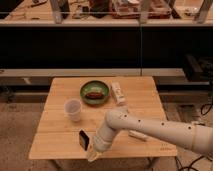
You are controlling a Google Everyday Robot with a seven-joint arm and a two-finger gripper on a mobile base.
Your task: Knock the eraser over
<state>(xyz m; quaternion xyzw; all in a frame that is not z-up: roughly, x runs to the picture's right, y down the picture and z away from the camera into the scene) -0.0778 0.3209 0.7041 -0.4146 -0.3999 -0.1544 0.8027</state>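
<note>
We see our gripper (pixel 93 153), grip state unclear, low just right of the upright eraser (pixel 83 139), clear cup (pixel 73 109) beyond.

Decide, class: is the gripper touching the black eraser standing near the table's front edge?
Cannot tell. In the camera view the gripper sits low, right beside the upright eraser, but neither contact nor a gap shows plainly.

Wooden table (pixel 60 95), speckled floor (pixel 17 125), dark shelving (pixel 100 47) behind
</note>
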